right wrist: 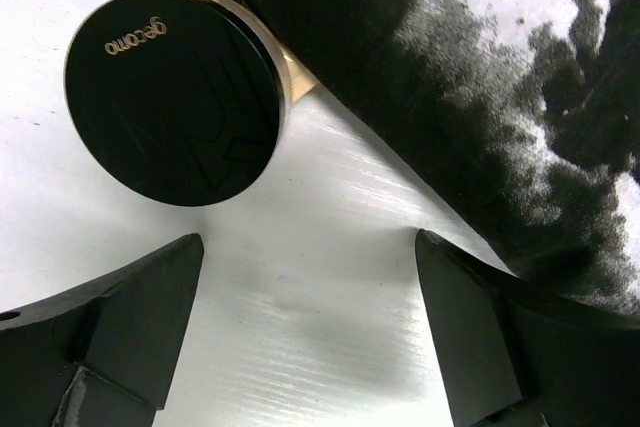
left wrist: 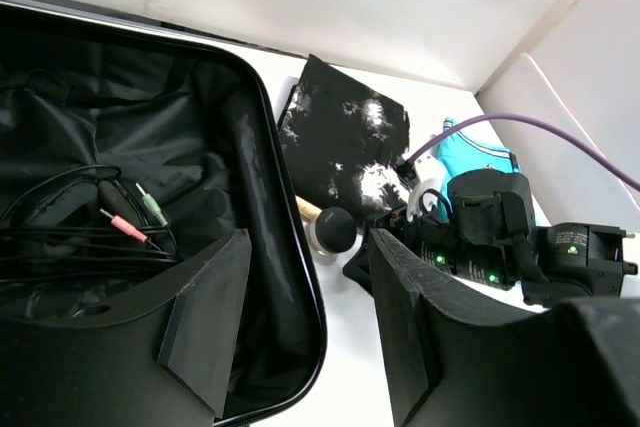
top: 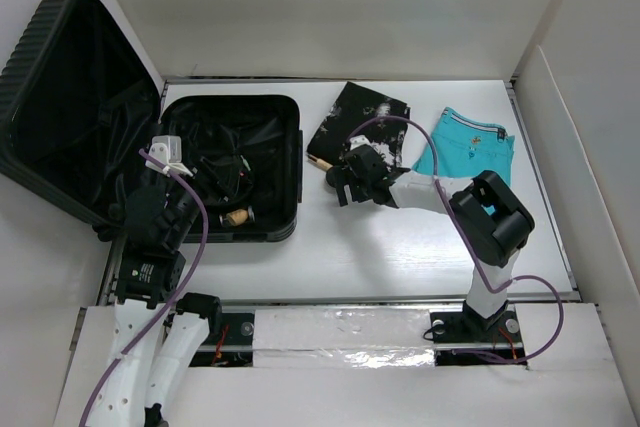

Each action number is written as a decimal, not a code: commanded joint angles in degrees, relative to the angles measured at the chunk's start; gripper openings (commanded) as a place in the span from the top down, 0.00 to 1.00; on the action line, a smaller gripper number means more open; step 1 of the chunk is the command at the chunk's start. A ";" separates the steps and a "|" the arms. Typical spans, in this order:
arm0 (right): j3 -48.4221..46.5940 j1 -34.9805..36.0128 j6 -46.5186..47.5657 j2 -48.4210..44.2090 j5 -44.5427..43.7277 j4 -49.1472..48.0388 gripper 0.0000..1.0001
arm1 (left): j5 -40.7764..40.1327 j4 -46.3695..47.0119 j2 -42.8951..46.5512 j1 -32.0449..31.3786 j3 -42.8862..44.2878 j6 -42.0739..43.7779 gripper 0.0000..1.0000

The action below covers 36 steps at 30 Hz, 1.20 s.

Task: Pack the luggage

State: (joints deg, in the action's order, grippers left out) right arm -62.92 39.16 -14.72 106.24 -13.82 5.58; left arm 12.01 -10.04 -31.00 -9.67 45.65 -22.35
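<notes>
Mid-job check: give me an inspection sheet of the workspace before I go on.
Surface: white table, no spills seen.
Job's things: luggage open, lid swung back left; black cloth, teal cloth and black disc on a wooden handle lie outside it.
Clutter: nothing seen.
Claws: left claw open over the luggage rim; right claw open, empty, by the disc.
Cables: jack leads inside luggage; purple cable on each arm.
Surroundings: white walls.
</notes>
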 commanded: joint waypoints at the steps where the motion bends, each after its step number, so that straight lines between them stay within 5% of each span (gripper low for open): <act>1: -3.26 1.10 3.20 -0.42 -0.25 -1.01 0.06 | 0.73 2.75 0.42 -0.26 -0.21 0.73 0.53; 16: -15.83 2.15 3.47 9.34 0.48 1.10 0.10 | 0.82 2.66 0.77 -0.26 -0.21 0.73 0.52; 20: -15.22 3.38 2.86 8.82 -2.60 0.13 0.40 | 0.82 2.57 0.68 -0.26 -0.21 0.81 0.52; 23: -11.80 4.61 2.77 4.43 -4.01 -0.93 0.52 | 0.91 2.75 0.68 -0.26 -0.21 0.82 0.52; 29: -7.65 6.55 3.99 -6.82 -1.47 -3.21 0.53 | 1.79 3.10 0.42 -0.26 -0.21 0.73 0.52; 34: -17.66 11.64 7.25 -6.05 2.39 -2.07 0.53 | 1.53 3.19 0.59 -0.26 -0.38 0.64 0.52; 36: -24.58 12.87 7.78 -3.50 8.35 -2.07 0.41 | 1.26 3.10 0.59 -0.26 -0.38 0.64 0.52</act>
State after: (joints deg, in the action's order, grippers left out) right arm -78.83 49.39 -9.39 101.56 -12.29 6.94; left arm 12.86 -9.72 -30.89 -9.67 45.60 -22.35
